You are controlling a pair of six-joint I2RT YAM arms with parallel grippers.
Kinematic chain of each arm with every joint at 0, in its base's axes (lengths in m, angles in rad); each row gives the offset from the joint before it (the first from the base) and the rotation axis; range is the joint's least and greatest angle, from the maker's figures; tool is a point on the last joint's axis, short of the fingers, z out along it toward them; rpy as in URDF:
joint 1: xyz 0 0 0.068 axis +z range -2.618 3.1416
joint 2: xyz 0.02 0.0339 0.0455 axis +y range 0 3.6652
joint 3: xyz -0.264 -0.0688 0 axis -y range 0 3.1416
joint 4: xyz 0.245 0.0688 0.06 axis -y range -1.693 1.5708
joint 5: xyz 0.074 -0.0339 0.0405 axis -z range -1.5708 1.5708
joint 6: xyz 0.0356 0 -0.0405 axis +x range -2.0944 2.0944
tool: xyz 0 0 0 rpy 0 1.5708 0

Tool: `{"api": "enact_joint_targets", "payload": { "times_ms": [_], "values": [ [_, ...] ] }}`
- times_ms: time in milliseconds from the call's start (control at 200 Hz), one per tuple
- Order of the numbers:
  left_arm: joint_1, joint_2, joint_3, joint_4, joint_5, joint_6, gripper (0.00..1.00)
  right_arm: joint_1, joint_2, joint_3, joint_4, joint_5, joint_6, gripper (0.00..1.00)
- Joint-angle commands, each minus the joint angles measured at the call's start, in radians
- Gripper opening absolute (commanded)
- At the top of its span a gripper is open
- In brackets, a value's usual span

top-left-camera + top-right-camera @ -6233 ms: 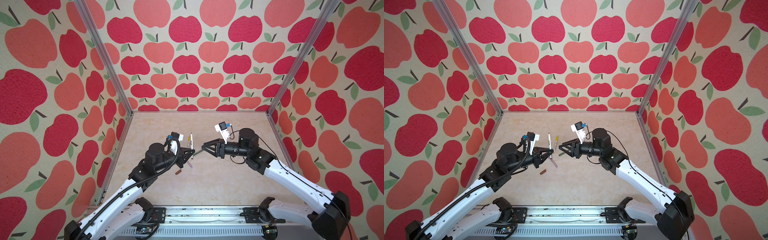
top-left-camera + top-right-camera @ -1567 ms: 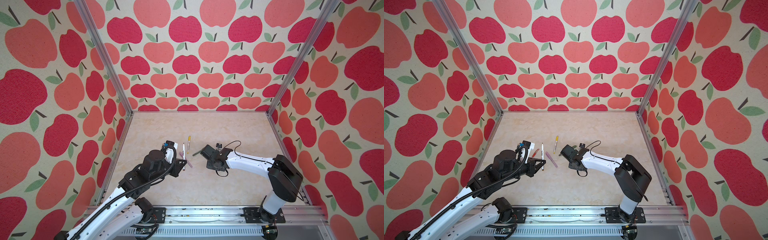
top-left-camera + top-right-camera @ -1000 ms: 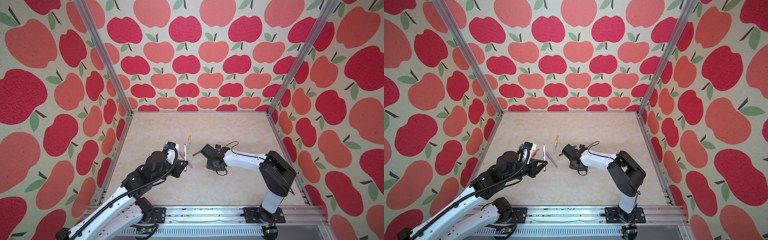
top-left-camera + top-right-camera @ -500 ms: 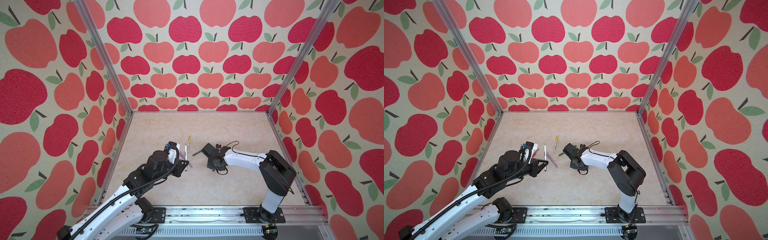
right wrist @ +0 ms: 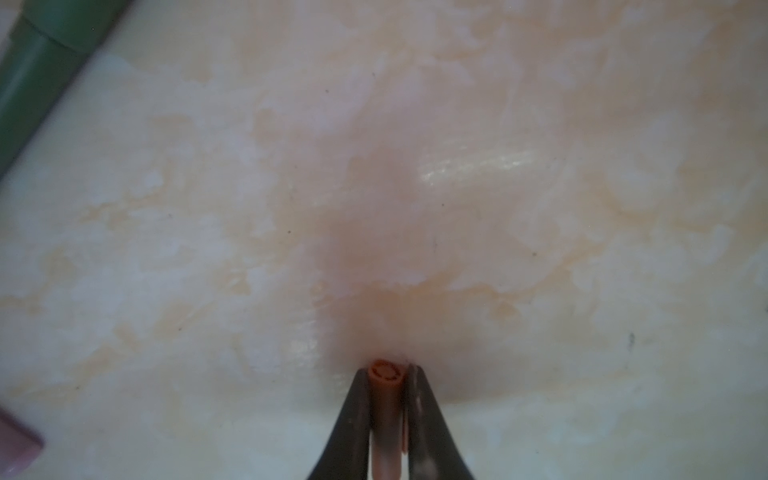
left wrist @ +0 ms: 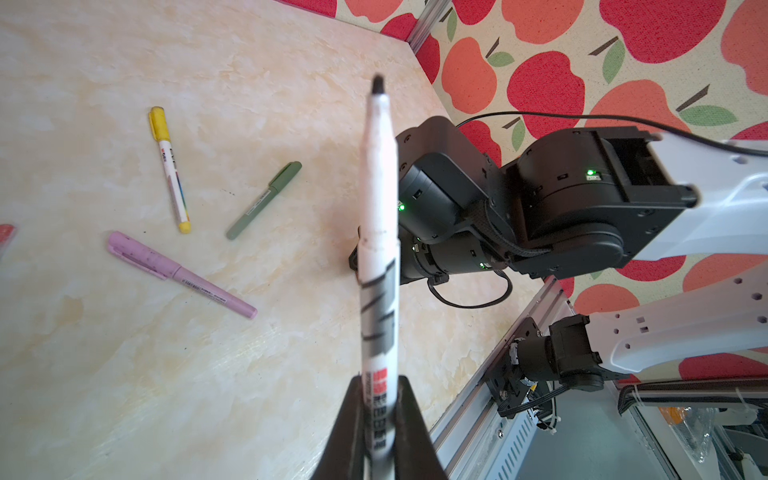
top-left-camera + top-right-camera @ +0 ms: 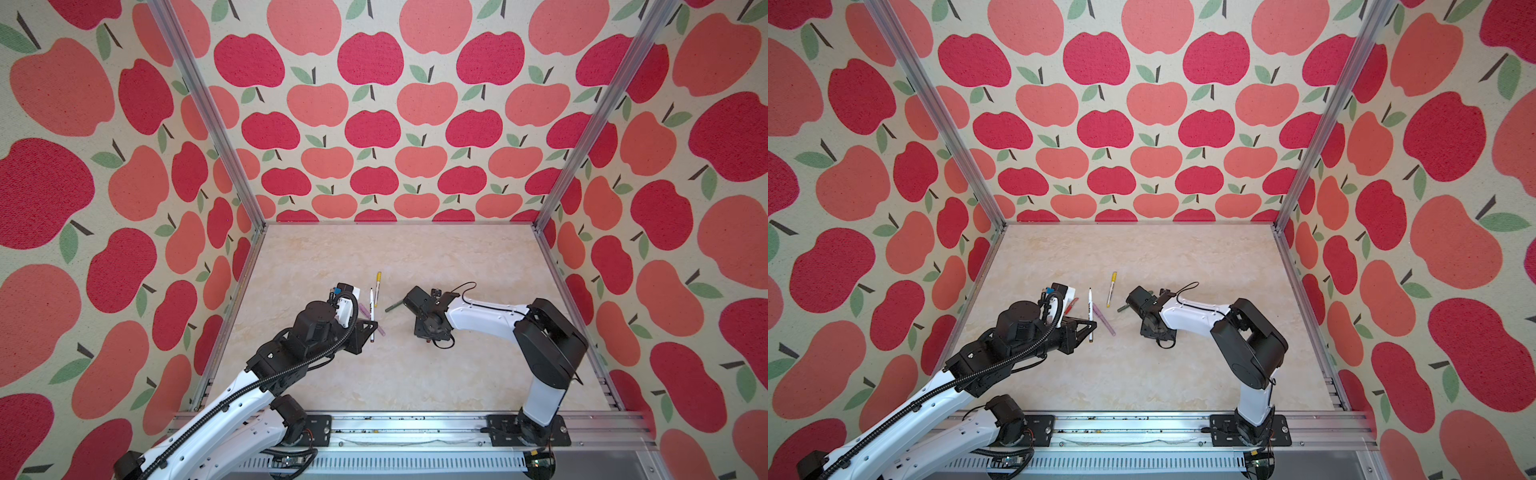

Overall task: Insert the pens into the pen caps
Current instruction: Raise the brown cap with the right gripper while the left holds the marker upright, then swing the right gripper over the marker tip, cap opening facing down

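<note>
- The left gripper (image 6: 376, 401) is clamped tight on the white pen (image 6: 378, 249), pinching its printed rear barrel. The dark tip is bare and sticks out well beyond the fingers (image 6: 409, 415).
- In both top views the white pen is held clear of the table (image 7: 374, 386), over its left half.
- The right gripper (image 5: 387, 374) is closed on the brown cap (image 5: 385, 371), with one finger on each side. The cap's round end shows at the fingertips, close over the table. I cannot tell whether it touches.
- In both top views the right wrist points down at the table, and it hides the fingers and the cap.
- The lilac pen (image 6: 178, 274) lies flat, capped, nearest the left gripper.
- The green pen (image 6: 264, 200) lies capped just beside the right wrist. Part of it shows at the edge of the right wrist view.
- The yellow pen (image 6: 169, 166) lies capped, near the green pen but apart from it.
- The red pen (image 7: 1071, 305) lies beside the left wrist, mostly hidden. Its cap cannot be judged.
</note>
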Motion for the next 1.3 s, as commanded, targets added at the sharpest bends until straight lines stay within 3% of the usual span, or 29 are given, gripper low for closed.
{"api": "enact_joint_targets", "payload": {
  "times_ms": [0,170,365,635,896,1086,1291],
  "values": [
    [-0.008,-0.003,0.006,0.012,0.001,-0.004,0.0,-0.006,0.039,-0.006,-0.014,-0.036,-0.001,0.1],
    [-0.007,0.005,0.005,0.013,0.003,0.001,0.0,-0.007,0.01,-0.002,-0.015,-0.034,0.0,0.03],
    [-0.007,0.018,-0.007,0.04,0.03,0.013,0.0,-0.03,-0.078,0.008,0.008,-0.047,-0.028,0.02],
    [-0.011,0.09,-0.071,0.18,0.101,-0.01,0.0,-0.153,-0.328,-0.093,0.23,-0.194,-0.107,0.02],
    [-0.016,0.189,-0.069,0.259,0.125,0.0,0.0,-0.226,-0.456,-0.096,0.234,-0.259,-0.215,0.02],
    [-0.033,0.271,-0.067,0.321,0.202,0.049,0.0,-0.242,-0.538,-0.096,0.342,-0.397,-0.3,0.04],
    [-0.065,0.304,-0.076,0.407,0.258,0.064,0.0,-0.243,-0.578,-0.104,0.494,-0.574,-0.287,0.04]
  ]
}}
